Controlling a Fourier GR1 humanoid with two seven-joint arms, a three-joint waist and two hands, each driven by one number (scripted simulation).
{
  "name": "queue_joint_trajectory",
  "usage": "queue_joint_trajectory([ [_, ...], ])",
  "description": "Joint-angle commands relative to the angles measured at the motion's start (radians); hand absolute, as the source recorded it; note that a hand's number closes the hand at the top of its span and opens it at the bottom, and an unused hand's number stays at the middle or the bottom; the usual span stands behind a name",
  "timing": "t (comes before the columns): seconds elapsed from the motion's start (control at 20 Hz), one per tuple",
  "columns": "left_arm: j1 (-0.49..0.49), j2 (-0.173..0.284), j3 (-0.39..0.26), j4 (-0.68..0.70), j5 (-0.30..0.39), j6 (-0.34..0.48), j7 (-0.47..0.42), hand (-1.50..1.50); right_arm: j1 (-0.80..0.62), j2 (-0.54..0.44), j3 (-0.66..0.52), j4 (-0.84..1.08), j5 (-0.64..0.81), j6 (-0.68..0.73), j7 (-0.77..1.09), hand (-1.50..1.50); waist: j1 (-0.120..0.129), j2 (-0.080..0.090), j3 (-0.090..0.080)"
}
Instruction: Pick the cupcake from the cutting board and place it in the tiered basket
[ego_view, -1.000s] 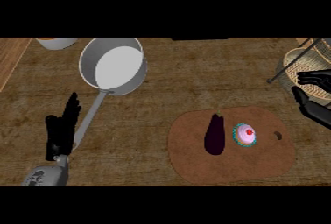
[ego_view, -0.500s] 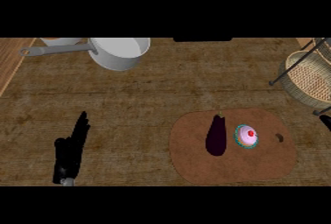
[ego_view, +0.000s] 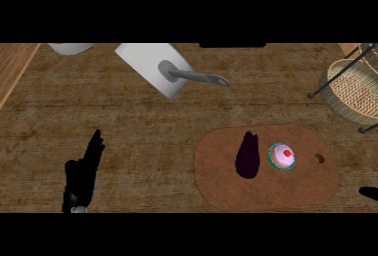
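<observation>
On the brown cutting board (ego_view: 295, 192), right of centre, the pink-frosted cupcake (ego_view: 282, 155) sits just beside a dark eggplant (ego_view: 248, 155). Tiered basket (ego_view: 353, 92) at the right edge, well apart from the board. Left hand (ego_view: 83, 172) at lower left over the wooden tabletop (ego_view: 111, 120), fingers straight, holding nothing. Right hand (ego_view: 369, 192): a sliver at the right edge; finger state cannot be told. Grey saucepan (ego_view: 164, 67), upper centre.

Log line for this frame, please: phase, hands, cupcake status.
phase: pre-grasp | left hand: open, resting lower left | right hand: barely in view at right edge | cupcake: on cutting board beside eggplant | tiered basket: upper right
</observation>
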Motion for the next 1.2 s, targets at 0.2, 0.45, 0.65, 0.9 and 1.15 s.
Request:
queue_joint_trajectory([
  [0.2,-0.006,-0.028,-0.025,0.031,-0.026,0.005,-0.036,0.0,-0.043,-0.232,0.109,-0.21,0.235,0.011,0.457,-1.5,0.028,0.007,0.001],
  [0.45,-0.012,0.007,0.01,0.018,-0.004,-0.03,-0.008,0.0,-0.124,-0.125,0.335,-0.266,0.493,-0.051,0.663,-1.5,0.03,0.007,0.003],
  [0.65,-0.024,-0.013,-0.002,-0.026,-0.01,-0.028,0.04,0.0,-0.322,-0.039,0.411,-0.151,0.556,0.059,0.743,-1.5,0.028,0.006,0.004],
  [0.9,0.004,0.0,0.007,-0.027,-0.012,-0.038,0.006,0.0,-0.367,0.027,0.564,-0.095,0.708,0.127,0.859,-1.5,0.029,0.004,0.004],
  [1.15,0.0,-0.019,0.002,-0.021,-0.007,-0.044,0.016,0.0,-0.426,0.061,0.557,-0.047,0.657,0.242,0.934,-1.5,0.026,0.004,0.004],
])
